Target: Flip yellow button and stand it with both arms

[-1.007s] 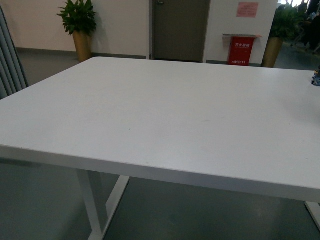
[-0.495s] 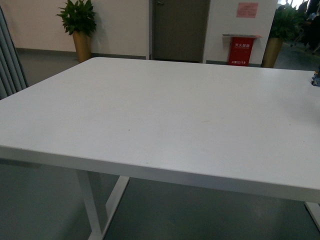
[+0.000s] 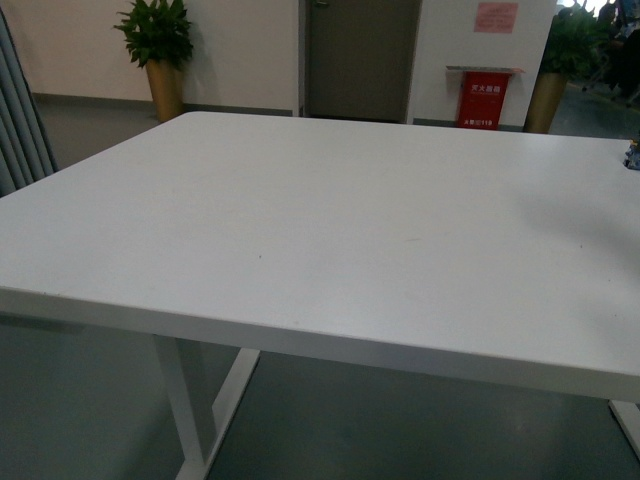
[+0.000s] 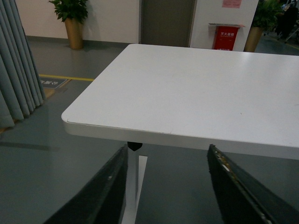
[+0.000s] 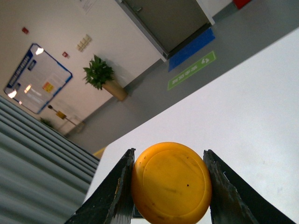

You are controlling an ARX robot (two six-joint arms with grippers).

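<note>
Pinching the yellow button (image 5: 170, 183) by the rim of its round cap, the right gripper (image 5: 169, 156) has its fingers (image 5: 117, 196) closed against opposite sides of the cap. The cap faces the wrist camera full on and hides the neck and contact block behind it. Whether the button hangs clear of the desk (image 5: 261, 116) or touches it cannot be told here. A hold on the cap's edge looks chosen to leave the boxy body free, so the other arm can take or steady it for the turn-over. The left gripper (image 4: 167, 150) is spread wide with nothing between its fingers (image 4: 105, 186), held short of the desk's near edge, apparently waiting for its share. In the front view neither arm shows and the button is out of frame. The white desk top fills the middle of the frame, with a soft shadow at centre right and a small blue thing (image 3: 632, 153) cut off at the right edge, too small to name. The flip seems barely begun and the standing not yet done. Beyond, a potted plant (image 3: 155, 40) stands in the upper left of the frame, a door (image 3: 360, 55) at upper centre and a red sign (image 3: 482, 100) at upper right.
</note>
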